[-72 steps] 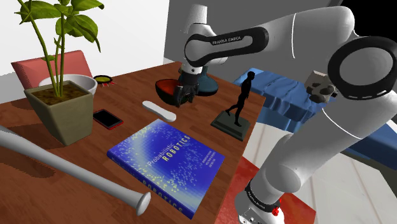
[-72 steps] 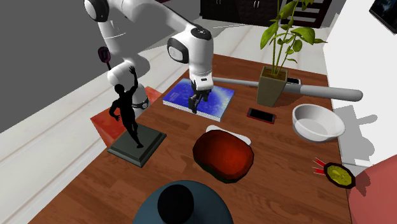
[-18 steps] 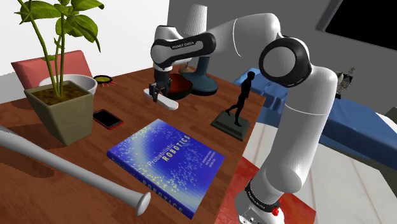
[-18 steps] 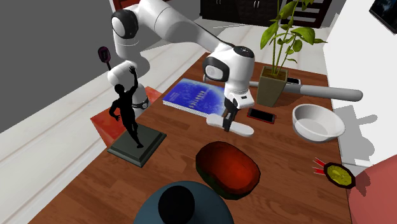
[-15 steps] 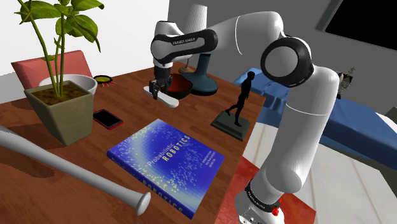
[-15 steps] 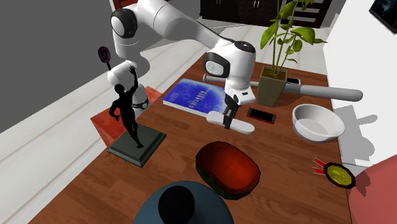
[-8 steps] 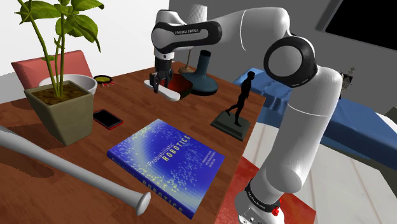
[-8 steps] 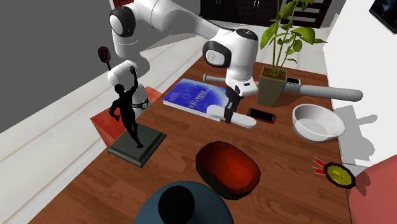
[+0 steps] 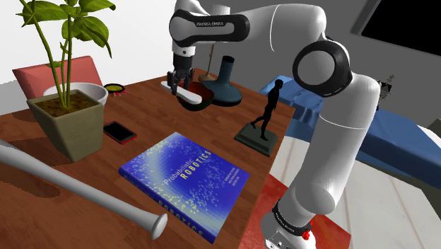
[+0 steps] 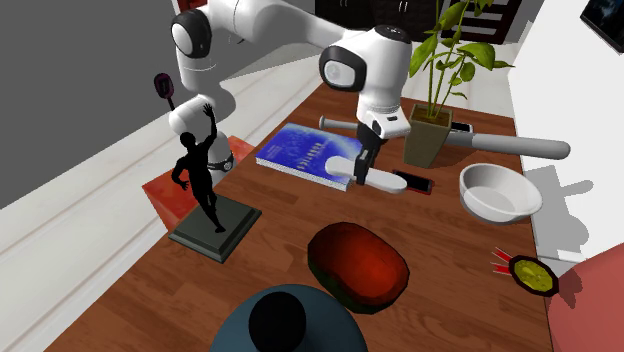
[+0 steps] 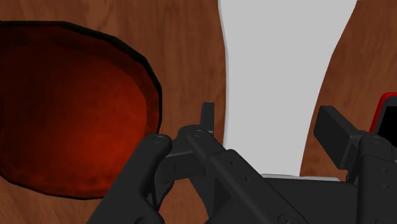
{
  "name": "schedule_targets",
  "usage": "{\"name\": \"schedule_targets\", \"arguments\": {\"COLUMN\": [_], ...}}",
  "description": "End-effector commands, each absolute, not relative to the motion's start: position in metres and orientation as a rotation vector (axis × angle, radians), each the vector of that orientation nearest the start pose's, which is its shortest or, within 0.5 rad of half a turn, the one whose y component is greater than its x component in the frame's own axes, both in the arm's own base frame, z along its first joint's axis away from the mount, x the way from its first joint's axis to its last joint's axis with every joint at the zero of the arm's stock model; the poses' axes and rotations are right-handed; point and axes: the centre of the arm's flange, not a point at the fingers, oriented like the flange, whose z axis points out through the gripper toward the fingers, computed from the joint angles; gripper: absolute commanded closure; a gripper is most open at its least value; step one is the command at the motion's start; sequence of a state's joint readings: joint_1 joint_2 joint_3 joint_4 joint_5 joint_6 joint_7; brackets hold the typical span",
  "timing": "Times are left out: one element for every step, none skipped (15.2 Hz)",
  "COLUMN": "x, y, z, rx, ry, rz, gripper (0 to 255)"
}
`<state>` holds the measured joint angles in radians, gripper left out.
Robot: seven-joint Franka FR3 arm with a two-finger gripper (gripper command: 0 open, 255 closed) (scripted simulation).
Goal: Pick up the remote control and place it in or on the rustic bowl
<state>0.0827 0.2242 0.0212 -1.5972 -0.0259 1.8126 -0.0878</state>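
Black hand [image 9: 176, 80] pinching white remote control [image 10: 378, 181] around its middle, fingers clamped on both long sides. Remote held roughly level above wooden bench [image 9: 145, 106]. Wrist view: dark red bowl [image 11: 70, 108] lies below and beside remote, remote not over its hollow. Second exterior view: remote hangs between blue book [image 10: 300, 150] and red-edged phone [image 10: 418, 184], bowl apart, nearer camera. Black figurine [image 9: 266, 113] stands at bench edge.
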Motion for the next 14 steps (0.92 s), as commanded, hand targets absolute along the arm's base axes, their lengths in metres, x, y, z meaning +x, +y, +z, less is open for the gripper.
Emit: {"name": "schedule_targets", "arguments": {"x": [0.633,0.638,0.642,0.647,0.652,0.657,0.661,0.666,0.671,0.675,0.679,0.679,0.679,0.679], "y": [0.042,0.030,0.017,0.005,-0.007,-0.019,-0.032,-0.044,-0.056,-0.069,-0.078,-0.078,-0.078,-0.078], "z": [0.502,0.503,0.503,0.504,0.504,0.504,0.505,0.505,0.506,0.506,0.507,0.501,0.496,0.491], "rx": [-3.147,-3.147,-3.147,-3.147,-3.147,-3.147,-3.147,-3.147,-3.147,-3.147,-3.147,-3.147,-3.147,-3.147], "ry": [-0.311,-0.311,-0.311,-0.311,-0.311,-0.311,-0.311,-0.311,-0.311,-0.311,-0.311,-0.311,-0.311,-0.311], "rz": [0.014,0.014,0.014,0.014,0.014,0.014,0.014,0.014,0.014,0.014,0.014,0.014,0.014,0.014], "gripper": [255,255,255,255,255,255,255,255,255,255,255,255,255,255]}}
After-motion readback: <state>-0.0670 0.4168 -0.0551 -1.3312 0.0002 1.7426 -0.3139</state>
